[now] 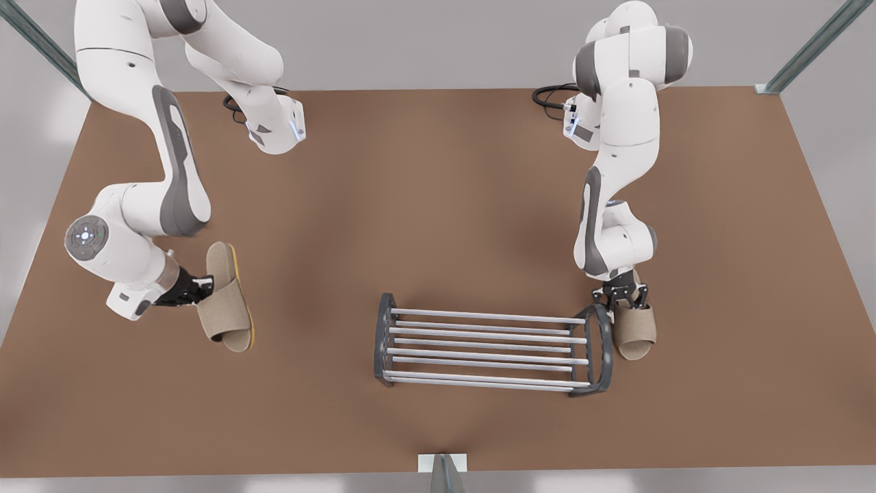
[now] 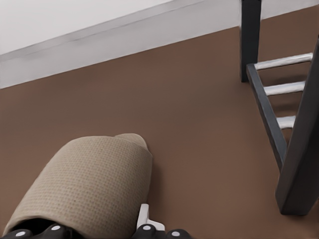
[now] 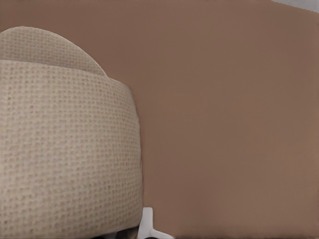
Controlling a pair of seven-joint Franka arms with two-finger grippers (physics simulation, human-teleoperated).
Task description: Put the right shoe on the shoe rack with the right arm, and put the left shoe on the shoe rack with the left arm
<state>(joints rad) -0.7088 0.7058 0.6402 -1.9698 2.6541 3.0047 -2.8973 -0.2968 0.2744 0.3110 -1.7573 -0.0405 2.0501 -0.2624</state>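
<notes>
Your left pincer [image 1: 621, 298] clamps a slipper [image 1: 635, 332] just beside the shoe rack [image 1: 489, 342], risking snagging its end frame; your right pincer [image 1: 195, 289] grips the other slipper [image 1: 224, 296], well apart.

Simulated robot test cell, bare brown tabletop [image 1: 438, 205], plain grey surrounds, metal frame struts [image 1: 811, 48] at corners

A beige woven slipper [image 3: 65, 144] looms close on one side. Beyond it lies the bare brown bench [image 3: 224, 124].
</notes>
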